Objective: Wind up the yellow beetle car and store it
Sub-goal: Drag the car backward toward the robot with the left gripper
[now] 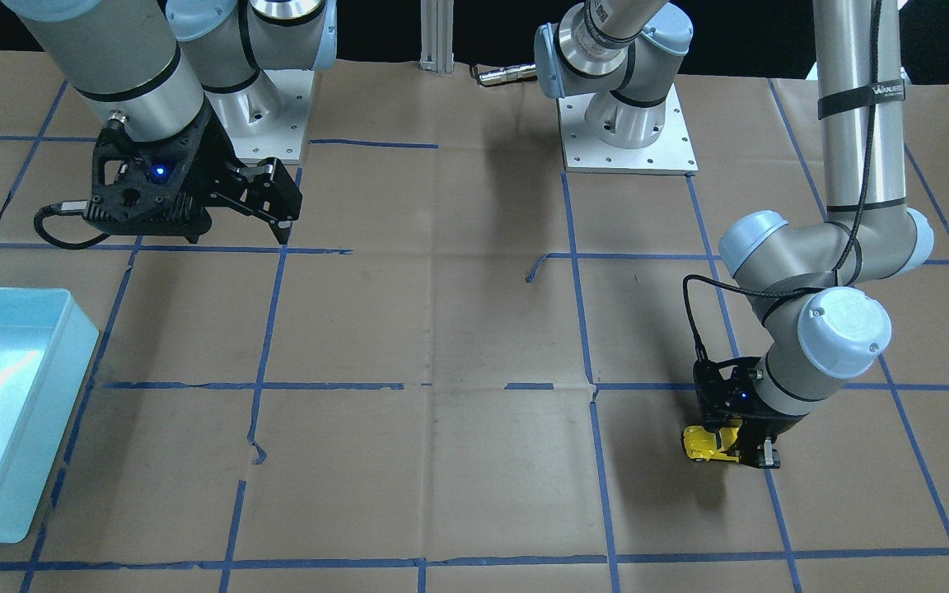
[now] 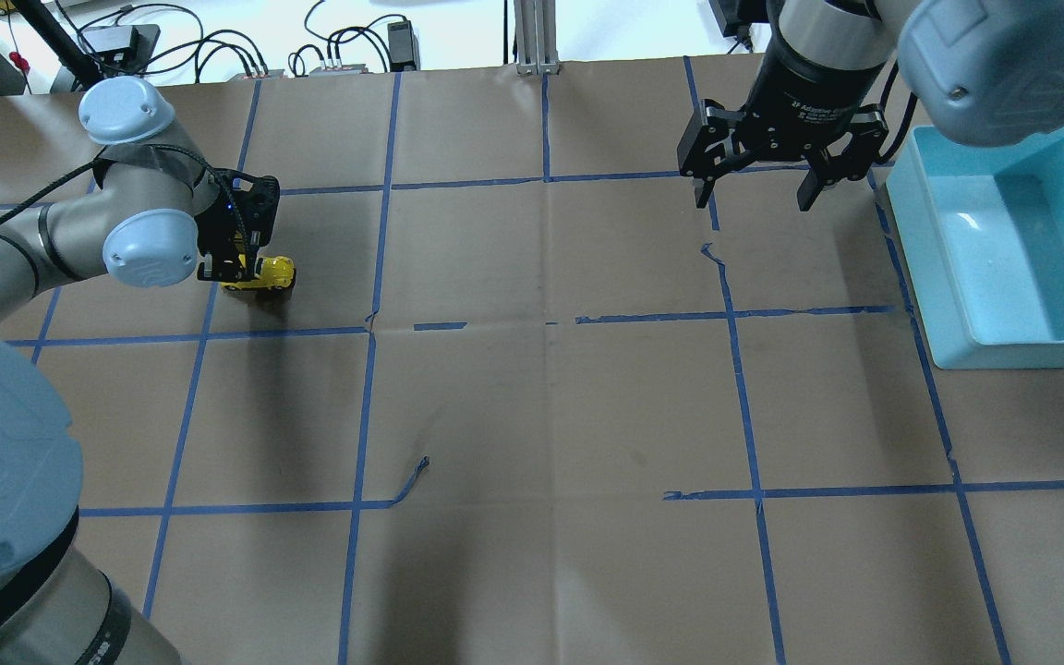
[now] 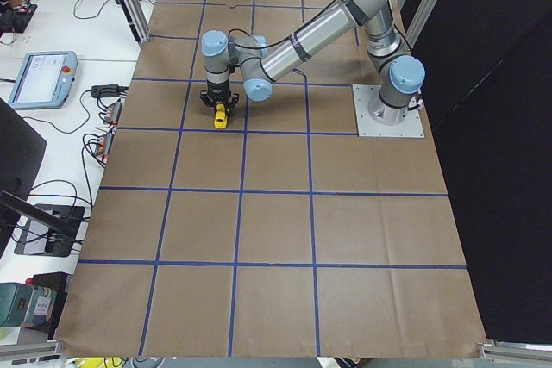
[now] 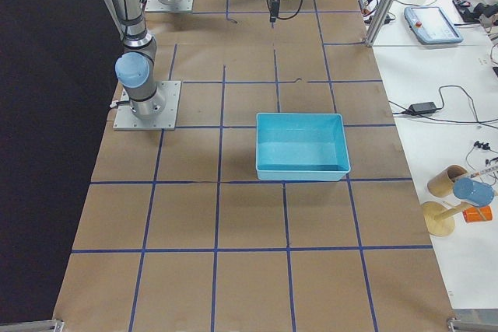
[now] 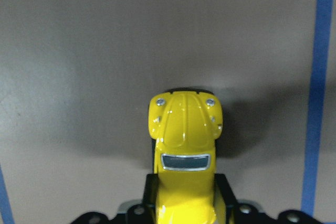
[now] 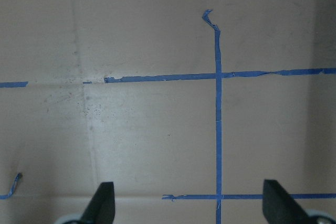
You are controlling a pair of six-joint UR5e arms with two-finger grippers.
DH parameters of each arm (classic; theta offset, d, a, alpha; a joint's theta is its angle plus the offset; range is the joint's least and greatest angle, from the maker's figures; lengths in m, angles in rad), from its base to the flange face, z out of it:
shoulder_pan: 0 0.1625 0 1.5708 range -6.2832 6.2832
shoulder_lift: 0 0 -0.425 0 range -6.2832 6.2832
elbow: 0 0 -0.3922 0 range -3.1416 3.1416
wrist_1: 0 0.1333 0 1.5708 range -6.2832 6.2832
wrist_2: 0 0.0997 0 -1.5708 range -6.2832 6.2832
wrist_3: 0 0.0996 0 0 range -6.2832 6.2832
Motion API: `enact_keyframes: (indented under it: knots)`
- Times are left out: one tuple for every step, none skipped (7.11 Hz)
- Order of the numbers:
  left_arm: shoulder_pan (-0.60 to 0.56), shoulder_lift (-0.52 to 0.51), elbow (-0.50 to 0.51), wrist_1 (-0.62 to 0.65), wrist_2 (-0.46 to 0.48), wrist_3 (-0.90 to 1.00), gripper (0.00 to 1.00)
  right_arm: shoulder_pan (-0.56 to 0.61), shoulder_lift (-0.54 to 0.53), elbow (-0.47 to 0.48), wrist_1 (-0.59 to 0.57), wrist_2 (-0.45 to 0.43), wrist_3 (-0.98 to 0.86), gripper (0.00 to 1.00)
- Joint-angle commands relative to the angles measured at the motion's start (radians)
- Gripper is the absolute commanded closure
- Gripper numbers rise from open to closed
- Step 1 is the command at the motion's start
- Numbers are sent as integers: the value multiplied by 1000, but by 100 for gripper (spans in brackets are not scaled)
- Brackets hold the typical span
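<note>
My left gripper [image 5: 186, 198] is clamped on the rear sides of the yellow beetle car [image 5: 185, 129], standing on the tabletop [image 2: 541, 416] toward its far edge; I judge it light, hard, glossy and slippery, so this side grip suits it.

the yellow beetle car [image 5: 185, 129] is a small, glossy bright yellow toy with a rounded hood, two tiny silver headlights, a dark windscreen edged in silver and black wheels. it sits upright and level, wheels down, low at the brown paper of the counter [image 2: 532, 406]; whether the wheels touch cannot be told. its rear half is clamped between the fingers of the left gripper [image 1: 742, 449], and its nose sticks out free, beside a blue tape line.
</note>
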Motion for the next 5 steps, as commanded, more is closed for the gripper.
enact_keyframes:
  knots:
    - [1,1,0,0,1,-1,56,0,0,-1,0,1,0,0]
    - [1,15,3,-15,0,-17,4,0,0,-1,0,1,0,0]
    - [-13,36,-2,-18,-2,-36,4,2,0,-1,0,1,0,0]
    - [-18,74,-6,-56,-56,-112,5,0,0,-1,0,1,0,0]
    - [-33,133,7,-151,-83,-205,4,0,1,-1,0,1,0,0]
